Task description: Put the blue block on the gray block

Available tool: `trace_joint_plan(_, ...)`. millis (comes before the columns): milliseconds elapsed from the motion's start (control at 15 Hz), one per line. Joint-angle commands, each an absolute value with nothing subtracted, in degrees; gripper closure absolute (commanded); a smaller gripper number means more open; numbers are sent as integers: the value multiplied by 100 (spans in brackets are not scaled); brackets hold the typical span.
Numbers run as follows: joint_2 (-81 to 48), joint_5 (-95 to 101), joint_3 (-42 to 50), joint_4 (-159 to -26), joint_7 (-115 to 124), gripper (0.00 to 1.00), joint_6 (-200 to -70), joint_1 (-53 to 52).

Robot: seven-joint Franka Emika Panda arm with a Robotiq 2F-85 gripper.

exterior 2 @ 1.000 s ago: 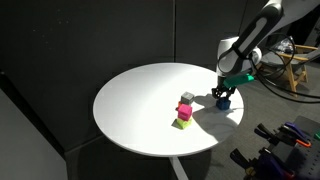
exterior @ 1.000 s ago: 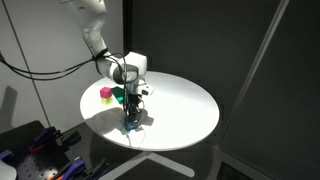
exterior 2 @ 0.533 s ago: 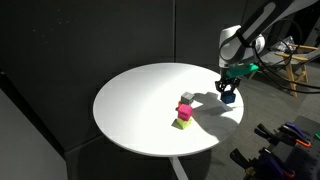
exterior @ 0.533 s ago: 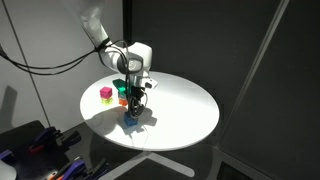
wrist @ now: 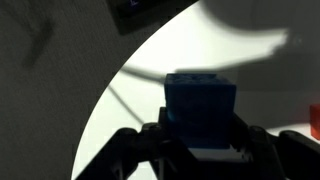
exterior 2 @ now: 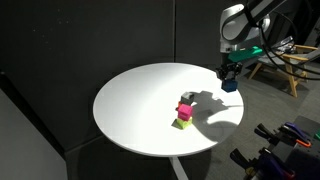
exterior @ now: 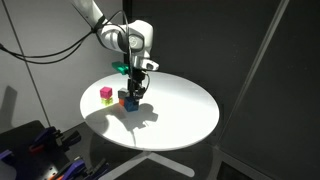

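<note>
My gripper [wrist: 200,138] is shut on the blue block [wrist: 200,103], a bright-blue cube that fills the middle of the wrist view. In both exterior views the gripper [exterior: 134,93] [exterior 2: 229,80] holds the blue block [exterior: 131,102] [exterior 2: 229,88] lifted above the round white table [exterior: 190,112] [exterior 2: 135,100]. The gray block [exterior 2: 187,98] sits dim in the arm's shadow, just behind a magenta cube [exterior 2: 184,109], to the left of the gripper. I cannot make out the gray block in the wrist view.
The magenta cube [exterior: 106,94] sits on a yellow-green block [exterior 2: 183,122]. An orange block [exterior: 122,98] shows next to the gripper. Beyond the table edge are black clutter [exterior: 40,150] and a chair [exterior 2: 295,70].
The gripper has risen off the table with the blue block in it. Its shadow now falls across the gray block.
</note>
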State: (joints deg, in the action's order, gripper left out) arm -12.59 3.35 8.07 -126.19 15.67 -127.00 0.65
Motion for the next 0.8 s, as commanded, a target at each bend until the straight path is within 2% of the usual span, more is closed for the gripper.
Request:
trace_joint_plan(0, -1231, 395, 626, -12238, 1525, 69, -12195, 62)
trace_joint_plan(733, -1794, 385, 328, -11258, 1615, 69, -11901, -122)
